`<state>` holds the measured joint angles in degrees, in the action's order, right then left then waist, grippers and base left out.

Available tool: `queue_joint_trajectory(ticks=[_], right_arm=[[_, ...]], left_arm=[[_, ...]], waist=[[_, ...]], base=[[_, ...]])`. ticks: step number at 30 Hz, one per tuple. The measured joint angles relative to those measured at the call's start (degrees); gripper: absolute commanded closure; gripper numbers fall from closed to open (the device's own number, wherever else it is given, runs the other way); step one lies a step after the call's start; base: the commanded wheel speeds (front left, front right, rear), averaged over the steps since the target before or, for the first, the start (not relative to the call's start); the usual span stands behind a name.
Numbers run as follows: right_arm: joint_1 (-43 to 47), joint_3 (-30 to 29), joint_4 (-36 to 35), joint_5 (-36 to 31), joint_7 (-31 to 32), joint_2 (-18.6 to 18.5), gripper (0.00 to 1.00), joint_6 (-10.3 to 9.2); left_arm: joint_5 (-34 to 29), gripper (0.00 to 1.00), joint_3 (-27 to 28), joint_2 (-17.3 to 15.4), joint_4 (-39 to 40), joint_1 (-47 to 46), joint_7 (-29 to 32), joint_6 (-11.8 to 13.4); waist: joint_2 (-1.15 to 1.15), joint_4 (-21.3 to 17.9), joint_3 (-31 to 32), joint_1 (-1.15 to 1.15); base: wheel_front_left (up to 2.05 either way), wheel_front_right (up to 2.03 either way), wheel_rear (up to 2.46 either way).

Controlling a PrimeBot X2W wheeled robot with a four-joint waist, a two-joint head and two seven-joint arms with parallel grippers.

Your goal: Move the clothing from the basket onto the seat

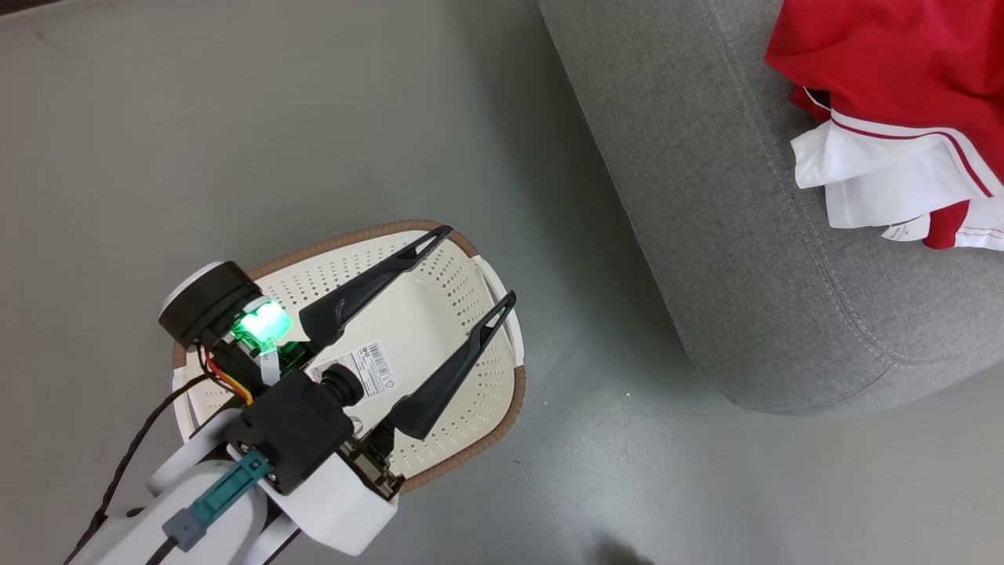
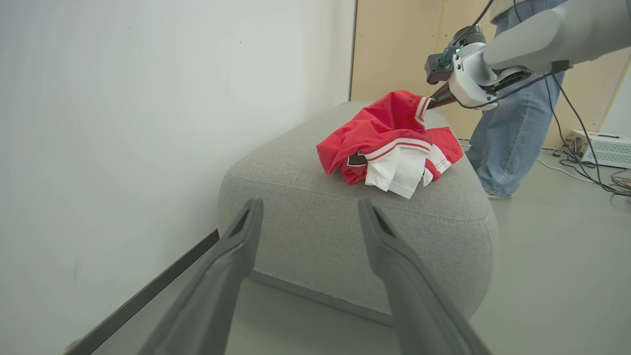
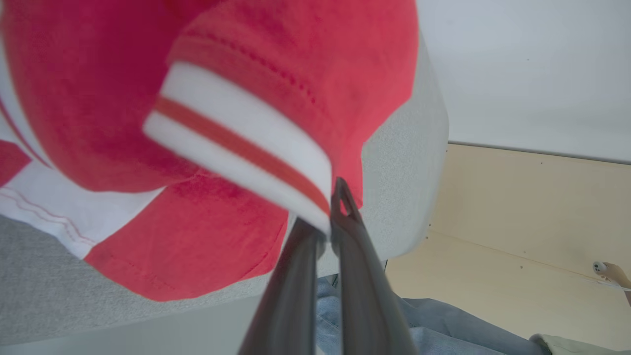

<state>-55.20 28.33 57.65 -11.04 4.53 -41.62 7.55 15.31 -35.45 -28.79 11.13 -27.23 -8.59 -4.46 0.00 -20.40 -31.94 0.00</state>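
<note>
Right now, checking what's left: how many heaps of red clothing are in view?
1: soft red-and-white fabric clothing bunched on the grey upholstered seat, right gripper pinching its striped cuff. The cream perforated basket shows none; the left gripper hides part.

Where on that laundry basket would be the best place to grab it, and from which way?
Likely the white side handle of the basket, from above: it juts past the brown rim, thin enough for two fingers to straddle. The open left gripper hangs over the basket.
</note>
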Motion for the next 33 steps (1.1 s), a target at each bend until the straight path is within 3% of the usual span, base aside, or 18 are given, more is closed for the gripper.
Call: queue_joint_trajectory(ticks=[2,4,7,9,11,13,33], right_arm=[[0.00,0.05,0.31,0.01,-0.01,0.10,0.88,0.00],[-0.01,-0.04,0.52,0.20,-0.07,0.34,0.67,0.00],[-0.01,-0.26,0.89,0.67,-0.15,0.70,0.51,0.00],[-0.01,-0.41,1.30,1.08,-0.53,1.01,0.26,0.00],[-0.02,-0.74,1.58,1.88,-0.57,1.45,0.07,0.00],[-0.02,-0.79,1.86,2.47,-0.75,1.79,0.00,0.00],[0.96,0.33,3.23,6.93,-4.79,4.04,0.00,0.00]], left_arm=[[0.00,0.00,0.02,-0.07,0.00,0.00,0.00,0.00],[-0.01,0.00,0.04,-0.07,-0.01,0.00,0.00,0.01],[0.00,0.00,0.04,-0.08,-0.02,0.00,0.00,0.01],[0.00,0.00,0.04,-0.11,-0.07,0.00,0.00,0.01],[-0.01,0.00,0.03,-0.15,-0.13,0.00,0.00,0.01],[-0.01,0.00,0.03,-0.19,-0.24,0.00,0.00,0.01],[0.02,0.00,-0.04,-0.03,-1.75,0.01,-0.59,0.43]], waist=[[0.00,-0.14,-0.04,0.00],[0.00,-0.29,-0.01,0.00],[0.00,-0.44,0.05,0.00],[0.00,-0.60,0.13,0.00],[0.00,-0.77,0.23,0.00],[0.00,-0.95,0.33,0.00],[0.00,-2.55,2.02,0.00]], base=[[0.00,0.00,0.00],[0.00,0.00,0.00],[0.00,0.00,0.00],[0.00,0.00,0.00],[0.00,0.00,0.00],[0.00,0.00,0.00],[0.00,0.00,0.00]])
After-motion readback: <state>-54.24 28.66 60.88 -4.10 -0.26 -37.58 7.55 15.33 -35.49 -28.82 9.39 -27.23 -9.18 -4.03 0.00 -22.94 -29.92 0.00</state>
